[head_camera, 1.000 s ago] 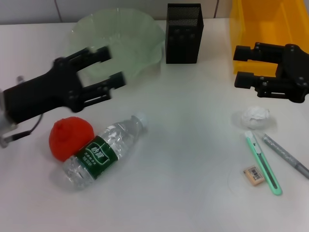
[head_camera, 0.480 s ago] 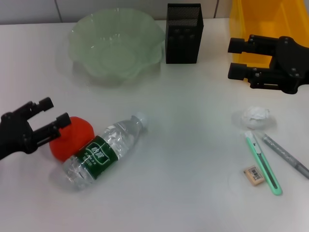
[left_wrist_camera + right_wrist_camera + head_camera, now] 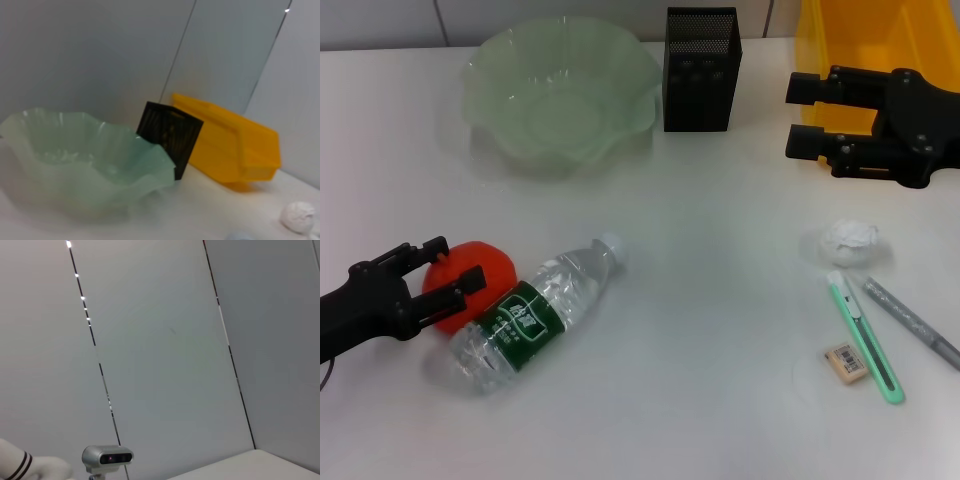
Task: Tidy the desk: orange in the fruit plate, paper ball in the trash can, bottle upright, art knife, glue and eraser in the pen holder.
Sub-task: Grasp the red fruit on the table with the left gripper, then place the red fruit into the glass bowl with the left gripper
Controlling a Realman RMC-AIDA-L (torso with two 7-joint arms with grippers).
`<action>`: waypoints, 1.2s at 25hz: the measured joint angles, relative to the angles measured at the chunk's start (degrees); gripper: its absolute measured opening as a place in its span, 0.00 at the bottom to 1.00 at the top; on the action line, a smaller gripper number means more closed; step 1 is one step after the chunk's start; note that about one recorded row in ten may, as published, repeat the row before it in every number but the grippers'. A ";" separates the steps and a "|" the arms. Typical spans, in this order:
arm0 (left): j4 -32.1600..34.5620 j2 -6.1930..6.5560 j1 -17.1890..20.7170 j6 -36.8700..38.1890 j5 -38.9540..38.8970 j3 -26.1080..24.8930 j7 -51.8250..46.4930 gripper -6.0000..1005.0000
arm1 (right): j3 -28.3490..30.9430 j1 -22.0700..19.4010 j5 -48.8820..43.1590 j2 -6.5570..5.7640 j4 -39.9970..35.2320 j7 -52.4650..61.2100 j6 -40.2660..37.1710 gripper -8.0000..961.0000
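1. The left pincer (image 3: 448, 268) sits low at the near left of the surface (image 3: 720, 300), its fingers spread wide on either side of the orange (image 3: 470, 280); whether they touch it cannot be told.
2. The orange lies just beside the bottle (image 3: 535, 312), which is on its side with its white cap pointing away from the robot and to the right.
3. The green plate (image 3: 560, 95) stands at the far left, the black mesh holder (image 3: 700, 68) to its right, and the yellow bin (image 3: 875, 40) at the far right.
4. The right pincer (image 3: 802, 112) hangs in front of the bin, fingers wide apart, holding nothing.
5. The paper ball (image 3: 850, 241) lies on the right, nearer the robot than that pincer.
6. Nearer still lie the green knife (image 3: 865, 335), the grey glue stick (image 3: 912, 322) just right of it, and the eraser (image 3: 847, 362) touching the knife's left edge.
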 joint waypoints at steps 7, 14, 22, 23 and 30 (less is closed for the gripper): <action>0.34 -0.64 -0.05 -3.12 0.08 -0.01 0.31 0.70 | 0.00 0.05 -0.20 -0.10 0.00 -0.16 1.00 0.75; 0.62 -1.10 -0.08 -4.05 0.13 -0.01 0.66 0.69 | 0.00 0.03 -0.20 -0.23 0.00 -0.23 1.06 0.75; 0.67 -1.34 -0.62 -5.22 0.58 -0.05 0.31 0.64 | 0.00 -0.38 -0.18 -0.27 0.00 -0.30 1.05 0.75; 0.82 -1.38 -0.66 -5.02 0.54 -0.30 0.20 0.60 | 0.00 -0.49 -0.12 -0.27 0.00 -0.31 1.05 0.75; 6.68 -1.80 -1.43 -1.35 0.28 -7.67 -1.60 0.35 | 0.00 -1.90 0.20 -0.23 -0.02 -0.37 1.00 0.75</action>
